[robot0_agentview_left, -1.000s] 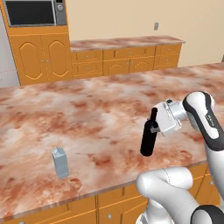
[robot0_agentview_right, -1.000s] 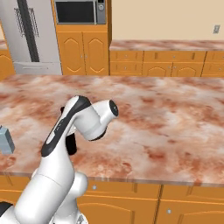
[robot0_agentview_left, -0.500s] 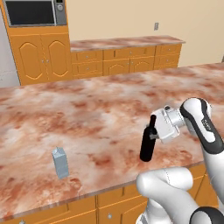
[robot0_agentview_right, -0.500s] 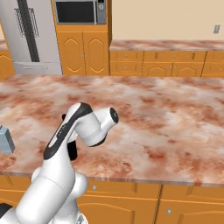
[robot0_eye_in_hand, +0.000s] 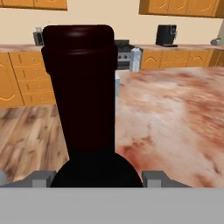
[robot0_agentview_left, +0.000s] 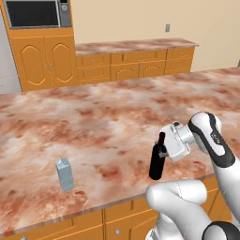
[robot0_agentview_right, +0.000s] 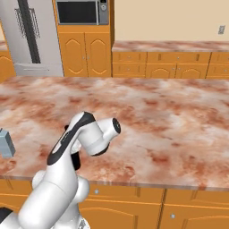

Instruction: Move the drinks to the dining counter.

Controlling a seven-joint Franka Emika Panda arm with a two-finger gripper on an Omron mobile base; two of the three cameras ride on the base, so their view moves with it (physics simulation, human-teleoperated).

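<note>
Left base view: tool (robot0_agentview_left: 162,151) clamped on upper body of black bottle (robot0_agentview_left: 157,161), upright, near front edge of dining counter (robot0_agentview_left: 108,122). You can't tell if base touches slab. Upper-body grip keeps it vertical for set-down. Grey-blue carton (robot0_agentview_left: 64,174) already stands on counter, well apart, to left.

A black bottle (robot0_agentview_left: 157,164) stands out against the reddish-pink mottled marble of the bench (robot0_agentview_left: 103,122), a grey-blue carton (robot0_agentview_left: 64,174) sits at its nine o'clock, the cabinets (robot0_agentview_left: 123,64) are orange wood under a cream wall (robot0_agentview_left: 136,18), and a black microwave (robot0_agentview_left: 35,13) hangs at eleven o'clock.
</note>
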